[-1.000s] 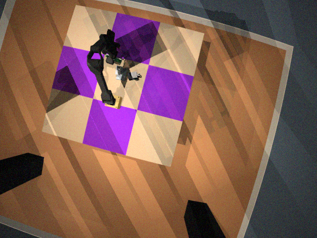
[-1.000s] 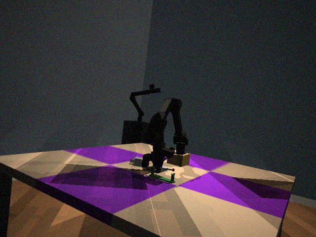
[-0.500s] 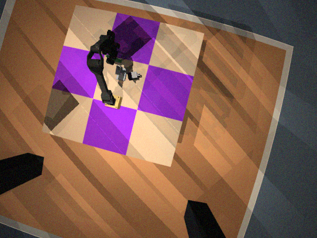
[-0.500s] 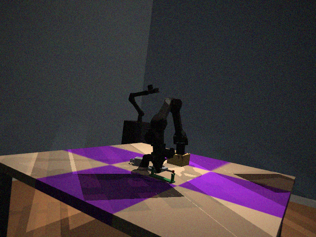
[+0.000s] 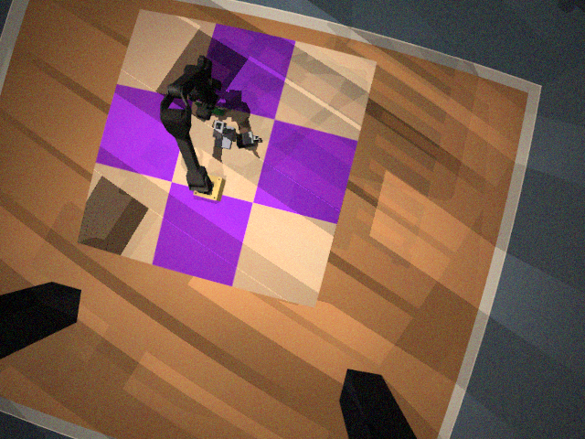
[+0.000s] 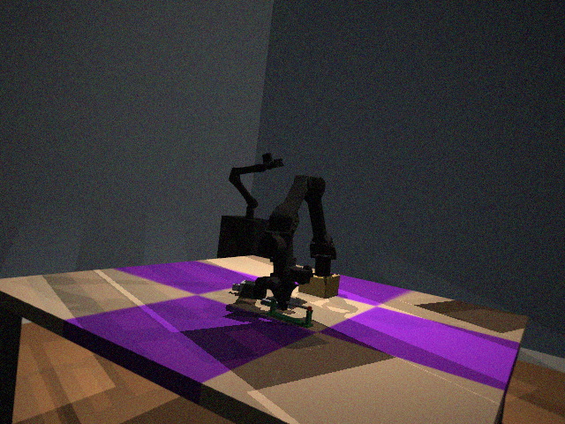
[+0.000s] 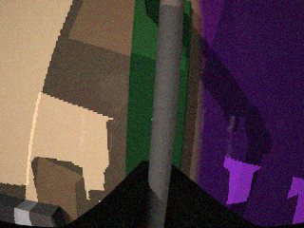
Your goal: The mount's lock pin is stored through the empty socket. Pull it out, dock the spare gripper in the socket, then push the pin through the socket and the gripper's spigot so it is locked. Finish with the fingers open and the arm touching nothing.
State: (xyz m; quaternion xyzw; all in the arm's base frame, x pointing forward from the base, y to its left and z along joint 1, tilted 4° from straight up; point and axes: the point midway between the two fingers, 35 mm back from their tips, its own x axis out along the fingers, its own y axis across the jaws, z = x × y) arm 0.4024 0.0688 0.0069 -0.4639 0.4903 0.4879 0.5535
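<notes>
My gripper point(image 7: 155, 169) point(image 6: 283, 306) is shut on the lock pin point(image 7: 167, 95), a grey rod with a red head point(image 6: 309, 308). The pin lies lengthwise above the green cradle point(image 7: 139, 100) point(image 5: 218, 112), with its head at the top of one cradle post point(image 6: 309, 318). I cannot tell whether it touches the posts. The grey-white mount point(image 5: 227, 143) stands on the table beside the cradle, its socket point(image 5: 218, 125) without the pin. The spare gripper point(image 5: 246, 139) point(image 6: 246, 288), dark with light parts, lies beside the mount, away from the socket.
The arm stands on a yellow base block point(image 5: 217, 188) point(image 6: 329, 286), with the mount between the base and the cradle. The table top point(image 5: 288, 255) is checked purple and cream, with broad shadows across it. Another dark arm point(image 6: 239, 180) on a black stand point(image 6: 237, 235) shows beyond the table.
</notes>
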